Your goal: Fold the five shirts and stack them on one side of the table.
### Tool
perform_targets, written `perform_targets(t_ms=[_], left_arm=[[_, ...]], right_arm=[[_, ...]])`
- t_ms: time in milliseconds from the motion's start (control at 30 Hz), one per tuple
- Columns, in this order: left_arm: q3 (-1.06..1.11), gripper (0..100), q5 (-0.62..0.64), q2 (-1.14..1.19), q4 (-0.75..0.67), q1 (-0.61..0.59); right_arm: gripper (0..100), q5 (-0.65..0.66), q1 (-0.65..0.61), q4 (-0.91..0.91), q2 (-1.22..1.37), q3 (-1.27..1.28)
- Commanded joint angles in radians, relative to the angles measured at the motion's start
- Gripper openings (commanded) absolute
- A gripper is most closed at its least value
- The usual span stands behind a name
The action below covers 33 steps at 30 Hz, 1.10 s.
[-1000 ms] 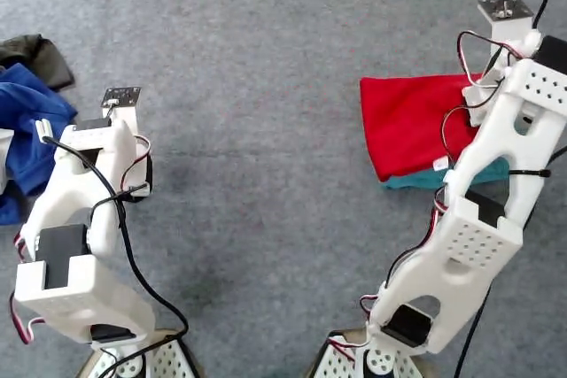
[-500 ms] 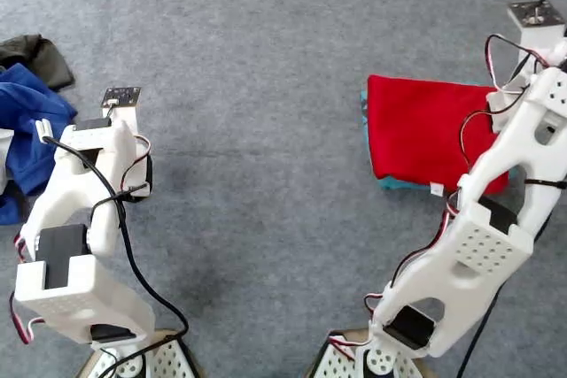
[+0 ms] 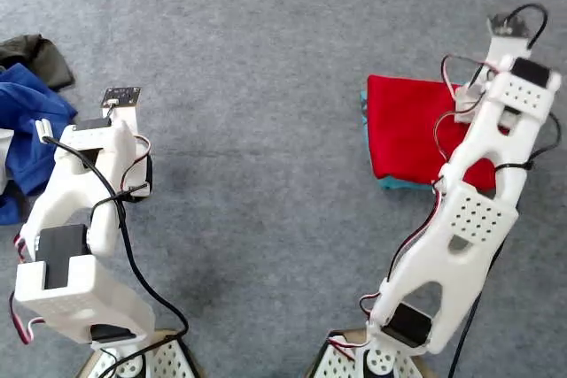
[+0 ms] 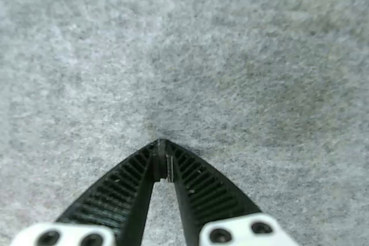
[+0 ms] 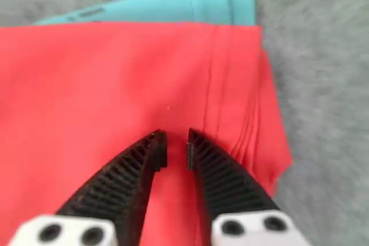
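Note:
A folded red shirt (image 3: 403,135) lies on a folded teal shirt (image 3: 396,184) at the right side of the grey table (image 3: 266,68). The right arm (image 3: 483,183) stretches over this stack. Its gripper (image 5: 177,142) hovers just above the red shirt (image 5: 86,84), slightly open with nothing between its fingers; the teal shirt (image 5: 173,4) peeks out beyond the red one. A crumpled blue shirt (image 3: 27,126) and a dark shirt (image 3: 35,55) lie at the left edge. My left gripper (image 4: 161,146) is shut and empty, with its tips just above or on bare felt.
The left arm (image 3: 80,192) stands beside the crumpled pile, with a bit of white cloth (image 3: 3,157) at the table's left edge. The table's far edge runs along the top of the high view.
The right arm swung right, then back left over the stack. The red shirt went from skewed to lying squarely on the teal one. The left arm kept still.

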Motion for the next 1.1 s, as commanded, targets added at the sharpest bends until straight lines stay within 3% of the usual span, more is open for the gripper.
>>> perform_targets(t_ms=[0,367,567,733,867,1067], left_arm=[[0.008,3,0.002,-0.018,-0.003,-0.007],[-0.018,3,0.046,-0.038,0.048,-0.048],[-0.249,8,0.084,-0.161,0.301,-0.320],[-0.464,22,0.071,-0.244,0.327,-0.596],[-0.630,22,0.002,-0.227,0.184,-0.730],[-0.654,22,-0.017,0.048,-0.272,-0.771]], right_arm=[[7.0,-0.008,-0.034,-0.015,0.033,-0.033],[7.0,-0.006,-0.055,0.304,-0.085,-0.420],[7.0,-0.006,-0.054,0.370,-0.084,-0.685],[7.0,-0.008,-0.054,0.371,-0.087,-0.754],[7.0,-0.008,-0.068,0.373,-0.087,-0.756],[7.0,-0.008,-0.107,0.376,-0.090,-0.763]])
